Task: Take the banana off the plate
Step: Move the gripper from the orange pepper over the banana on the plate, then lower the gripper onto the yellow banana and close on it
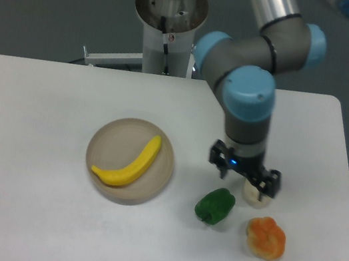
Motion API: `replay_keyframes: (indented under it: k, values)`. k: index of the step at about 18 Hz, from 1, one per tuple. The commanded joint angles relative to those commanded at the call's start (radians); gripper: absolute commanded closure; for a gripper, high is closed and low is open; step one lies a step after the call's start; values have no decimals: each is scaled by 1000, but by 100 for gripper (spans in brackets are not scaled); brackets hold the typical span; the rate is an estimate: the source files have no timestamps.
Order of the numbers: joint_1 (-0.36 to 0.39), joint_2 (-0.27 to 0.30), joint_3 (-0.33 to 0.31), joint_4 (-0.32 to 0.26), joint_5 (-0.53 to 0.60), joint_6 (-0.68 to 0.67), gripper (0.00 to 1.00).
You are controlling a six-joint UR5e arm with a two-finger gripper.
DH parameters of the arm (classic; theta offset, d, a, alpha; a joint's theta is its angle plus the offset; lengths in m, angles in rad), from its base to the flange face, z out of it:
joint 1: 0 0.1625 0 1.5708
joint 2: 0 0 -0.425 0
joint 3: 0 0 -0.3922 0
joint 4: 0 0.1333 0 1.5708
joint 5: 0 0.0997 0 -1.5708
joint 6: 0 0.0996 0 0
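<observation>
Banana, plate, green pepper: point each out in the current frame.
banana (129,166), fixed camera, middle of its curved body
plate (113,139), fixed camera, bare surface above the fruit
green pepper (215,205), fixed camera, centre of its top side

One worktop (41,120) carries everything counted here. On it sits one plate (110,143), and on that plate lies one banana (129,164). Off the plate there are three more pieces of food, one of each kind: one green pepper (215,205), one lumpy orange-brown bread roll, and one pale, whitish item (253,193) partly hidden, its kind unclear. That makes four food items in all. One arm (250,103) with one claw (243,175).
</observation>
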Motion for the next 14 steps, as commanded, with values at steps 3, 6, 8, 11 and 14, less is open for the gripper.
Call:
replay_keyframes:
  k: [3,6,8,11,14]
  values:
    - [-6,22,-49,0,-81,-91,0]
    - [-29,48,-123,9,-106,-114,0]
    - [-58,55,-158,15,-117,-128,0]
    - [-104,37,-198,67,-121,-154,0]
    - [-132,19,-226,121,-120,-165,0]
